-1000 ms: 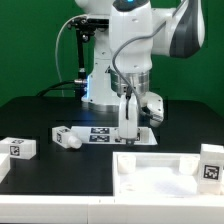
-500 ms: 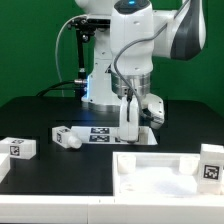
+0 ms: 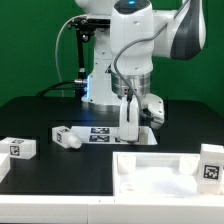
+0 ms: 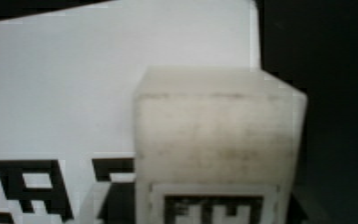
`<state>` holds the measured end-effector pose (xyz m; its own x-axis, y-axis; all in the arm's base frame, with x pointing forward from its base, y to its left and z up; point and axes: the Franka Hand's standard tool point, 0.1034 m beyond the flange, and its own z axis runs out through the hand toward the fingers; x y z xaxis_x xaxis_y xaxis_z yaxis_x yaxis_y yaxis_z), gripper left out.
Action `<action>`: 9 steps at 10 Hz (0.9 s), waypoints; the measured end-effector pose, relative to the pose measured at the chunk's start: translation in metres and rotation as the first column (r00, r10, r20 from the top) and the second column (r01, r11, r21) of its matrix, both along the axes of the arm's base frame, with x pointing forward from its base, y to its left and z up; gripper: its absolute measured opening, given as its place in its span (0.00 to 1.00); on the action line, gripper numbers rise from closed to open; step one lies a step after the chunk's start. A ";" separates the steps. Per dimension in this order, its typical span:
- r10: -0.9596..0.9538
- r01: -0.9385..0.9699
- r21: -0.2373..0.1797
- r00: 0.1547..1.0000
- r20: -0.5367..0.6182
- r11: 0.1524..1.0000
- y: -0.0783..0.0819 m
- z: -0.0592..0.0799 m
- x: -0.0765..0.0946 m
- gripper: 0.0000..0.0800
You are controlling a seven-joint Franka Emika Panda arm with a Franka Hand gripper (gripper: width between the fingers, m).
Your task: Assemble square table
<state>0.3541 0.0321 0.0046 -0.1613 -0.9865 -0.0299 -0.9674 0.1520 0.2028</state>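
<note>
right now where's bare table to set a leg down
Bare black table lies nearest the camera, on the exterior view's left, bordered by the lying leg, the far-left leg and the rim of the tabletop. More lies behind those legs. Crowded: the marker board, where the claw grips a leg lying flat, and the tabletop side.

A thin white marker board (image 3: 100,133) lies flat near the middle of the black table (image 3: 60,185) — it has black-and-white square tags on it. Behind the table stands a green wall (image 3: 30,40) — plain and bright.
</note>
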 end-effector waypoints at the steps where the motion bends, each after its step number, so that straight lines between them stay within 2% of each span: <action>1: 0.000 0.000 0.000 1.000 0.000 1.000 0.000 0.000 0.000 0.35; 5: -0.015 0.015 0.000 1.000 -0.008 1.000 0.002 0.000 0.000 0.35; 6: 0.015 -0.013 0.034 0.998 -0.057 0.999 0.011 0.003 0.002 0.35; 7: -0.123 0.124 0.012 0.991 -0.062 0.992 0.018 0.005 0.011 0.35; 9: -0.358 0.355 -0.057 0.931 -0.069 0.933 0.033 0.005 0.021 0.35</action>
<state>0.3752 0.0654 0.0091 -0.5030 -0.8635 0.0374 -0.8295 0.4944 0.2596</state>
